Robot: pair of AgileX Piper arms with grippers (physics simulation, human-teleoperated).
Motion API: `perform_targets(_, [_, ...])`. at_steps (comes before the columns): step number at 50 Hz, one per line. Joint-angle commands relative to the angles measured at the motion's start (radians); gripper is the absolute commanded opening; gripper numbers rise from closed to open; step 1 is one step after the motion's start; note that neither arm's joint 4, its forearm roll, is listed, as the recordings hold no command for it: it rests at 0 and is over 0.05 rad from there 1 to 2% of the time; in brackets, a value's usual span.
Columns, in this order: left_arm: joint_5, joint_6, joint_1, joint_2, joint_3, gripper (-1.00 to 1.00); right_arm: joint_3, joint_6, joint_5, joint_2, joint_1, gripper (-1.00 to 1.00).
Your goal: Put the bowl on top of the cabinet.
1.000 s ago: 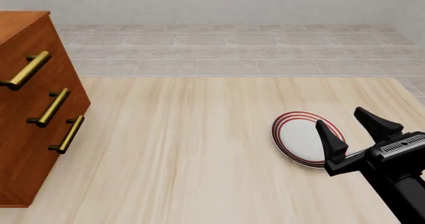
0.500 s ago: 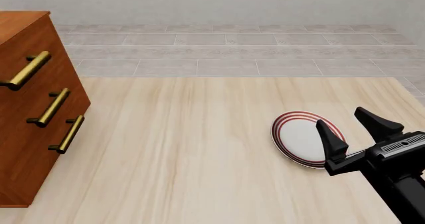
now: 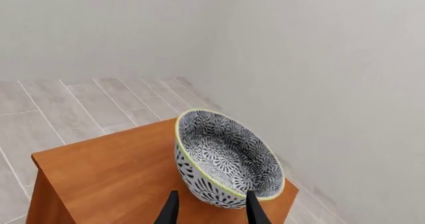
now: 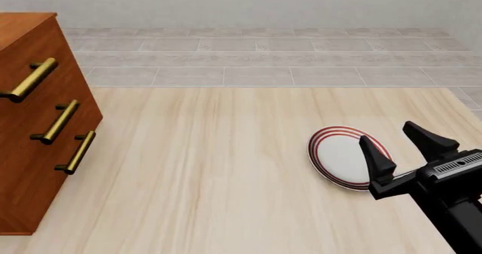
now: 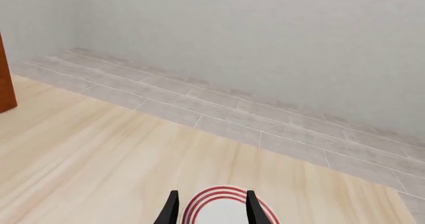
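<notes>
The bowl sits on the flat top of the cabinet, seen only in the left wrist view. It appears to rest a little tilted, its patterned inside turned partly toward that camera, with bare wood of the top showing on the near side and along one edge. The left tool is just short of the bowl: its two dark fingertips stand apart, and the nearest part of the bowl's outer wall shows between them. Whether the tips touch the wall cannot be told; they are not closed on it. Beyond the cabinet lie grey floor tiles and a pale wall.

In the front view the cabinet stands at the 9 o'clock edge of the desk, its three brass handles facing across the wood. Its top is cut off by the frame there, so the bowl and left arm do not show.

The right tool hovers at about 4 o'clock, well apart from the cabinet, jaws spread wide and holding nothing. Just beside it, toward 9 o'clock, lies a white plate with red rings. The wide stretch of desk between plate and cabinet carries no other object.
</notes>
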Motion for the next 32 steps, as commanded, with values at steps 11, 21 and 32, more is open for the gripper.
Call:
perform_targets(11, [0.052, -0.010, -0.032, -0.100, -0.049, 1.00, -0.001, 0.007, 0.013, -0.020, 0.001, 1.00])
perform_targets(21, [0.215, 0.004, -0.108, -0.197, -0.200, 1.00, 0.002, 0.011, 0.019, -0.033, 0.003, 1.00])
perform_targets(32, [0.301, 0.012, -0.197, -0.353, -0.203, 1.00, 0.003, 0.011, 0.016, -0.030, 0.009, 1.00])
